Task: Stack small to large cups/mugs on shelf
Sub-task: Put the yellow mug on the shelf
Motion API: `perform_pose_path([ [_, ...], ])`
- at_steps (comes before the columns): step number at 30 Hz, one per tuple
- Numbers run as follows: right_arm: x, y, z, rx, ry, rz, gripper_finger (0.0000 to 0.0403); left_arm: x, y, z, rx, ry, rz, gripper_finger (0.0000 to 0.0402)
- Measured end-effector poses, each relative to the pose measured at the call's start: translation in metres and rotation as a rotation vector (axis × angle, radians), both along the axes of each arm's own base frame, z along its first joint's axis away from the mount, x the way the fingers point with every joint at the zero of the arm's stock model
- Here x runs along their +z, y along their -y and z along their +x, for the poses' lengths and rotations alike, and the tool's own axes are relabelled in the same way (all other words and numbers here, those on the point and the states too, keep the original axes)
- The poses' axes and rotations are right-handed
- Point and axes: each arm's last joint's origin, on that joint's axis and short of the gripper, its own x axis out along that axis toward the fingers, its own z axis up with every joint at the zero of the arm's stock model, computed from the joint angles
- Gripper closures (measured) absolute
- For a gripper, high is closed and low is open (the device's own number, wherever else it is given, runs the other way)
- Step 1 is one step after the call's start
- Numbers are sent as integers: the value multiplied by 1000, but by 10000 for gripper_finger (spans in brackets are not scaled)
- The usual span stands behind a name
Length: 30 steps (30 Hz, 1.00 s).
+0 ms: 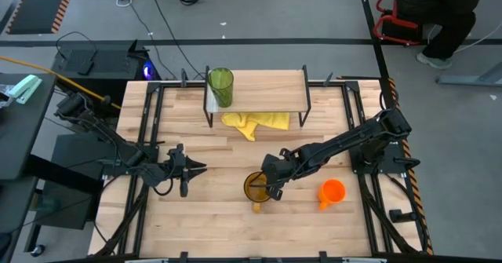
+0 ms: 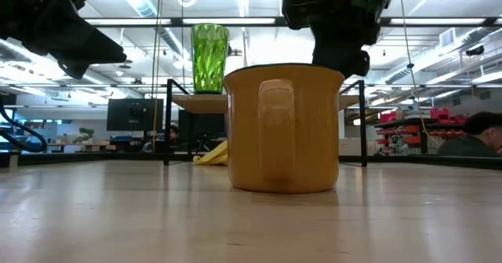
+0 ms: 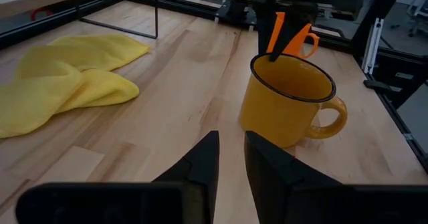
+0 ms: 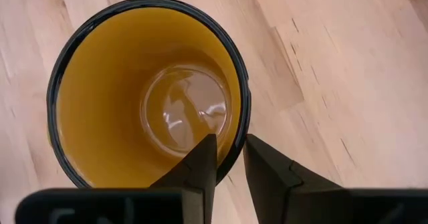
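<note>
1. The amber mug [image 1: 255, 188] is found upright near the table's [image 1: 204, 224] front edge, handle toward that edge.
2. The right tool [image 4: 229, 158] is set over its rim, fingers nearly together astride the wall; no firm hold is confirmed.
3. Risk judged: a thin rim pinch may slip or tip the mug on lifting.
4. The left tool [image 3: 229, 158] waits nearby, narrowly parted, empty.
5. The orange mug [image 1: 332, 192] stands toward the right edge.
6. The green tumbler [image 1: 220, 86] stands on the shelf [image 1: 267, 90] at the rear edge.
</note>
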Motion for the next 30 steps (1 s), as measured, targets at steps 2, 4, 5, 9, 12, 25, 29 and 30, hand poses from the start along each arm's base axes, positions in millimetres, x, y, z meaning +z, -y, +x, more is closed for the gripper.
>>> perform_pose_path([
  [2, 0, 1, 0, -3, 1, 1, 320, 0, 0, 0, 0, 0, 0, 320],
  [4, -1, 1, 2, -5, 3, 2, 320, 0, 0, 0, 0, 0, 0, 318],
  [5, -1, 3, 2, -8, 5, 3, 321, 0, 0, 0, 0, 0, 0, 317],
  [9, -1, 7, 4, -15, 11, 4, 322, 0, 0, 0, 0, 0, 0, 321],
  [12, -1, 8, 5, -19, 12, 4, 322, 0, 0, 0, 0, 0, 0, 323],
  [25, -11, 6, 9, -11, -4, 18, 332, 0, 0, 0, 0, 0, -1, 321],
  [29, -11, 6, 9, -14, -8, 22, 341, 0, 0, 0, 1, 0, -1, 326],
  [30, -11, 6, 9, -14, -8, 23, 343, 0, 0, 0, 1, 0, -1, 326],
])
